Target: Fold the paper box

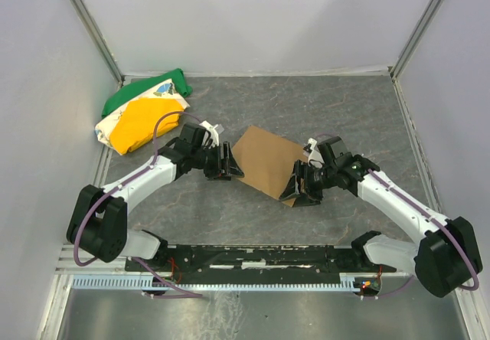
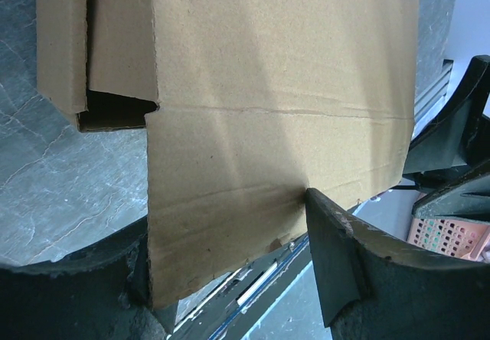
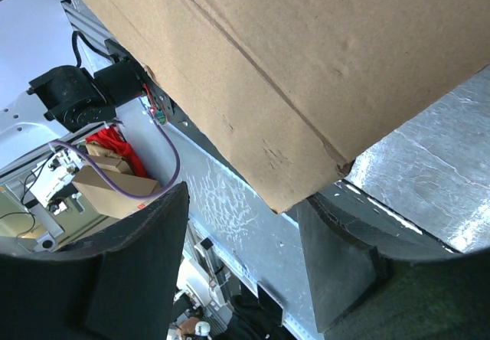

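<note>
The paper box is a brown cardboard box with raised sides, standing tilted in the middle of the grey table. My left gripper is at its left corner. In the left wrist view the jaws stand wide apart, and a creased flap of the box lies between the fingers of the left gripper; the right fingertip touches it. My right gripper is at the box's near right corner, jaws wide open. In the right wrist view a corner of the box hangs over the gap of the right gripper.
A green, yellow and white cloth bundle lies at the back left of the table. A black rail runs along the near edge between the arm bases. White walls stand on three sides.
</note>
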Motion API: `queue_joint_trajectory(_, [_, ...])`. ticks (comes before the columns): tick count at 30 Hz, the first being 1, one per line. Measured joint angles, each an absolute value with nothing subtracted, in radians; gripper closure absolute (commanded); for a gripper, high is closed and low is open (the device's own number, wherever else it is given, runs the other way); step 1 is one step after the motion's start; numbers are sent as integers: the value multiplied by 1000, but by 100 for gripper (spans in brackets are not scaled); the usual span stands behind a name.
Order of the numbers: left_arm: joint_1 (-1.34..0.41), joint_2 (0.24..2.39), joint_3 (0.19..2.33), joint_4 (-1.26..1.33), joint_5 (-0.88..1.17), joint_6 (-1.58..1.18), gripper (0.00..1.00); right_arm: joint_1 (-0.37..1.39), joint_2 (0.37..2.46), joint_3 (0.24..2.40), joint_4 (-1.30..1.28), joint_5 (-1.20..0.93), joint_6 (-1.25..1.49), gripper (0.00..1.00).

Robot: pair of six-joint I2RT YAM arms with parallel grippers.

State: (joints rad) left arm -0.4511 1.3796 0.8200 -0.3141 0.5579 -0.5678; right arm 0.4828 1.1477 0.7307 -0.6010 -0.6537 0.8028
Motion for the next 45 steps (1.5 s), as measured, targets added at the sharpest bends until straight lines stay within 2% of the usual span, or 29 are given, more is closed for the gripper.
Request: queue_joint_trajectory(45, [-458, 1382, 811, -316, 588, -568, 33, 481, 1080, 766, -727, -630, 709, 34])
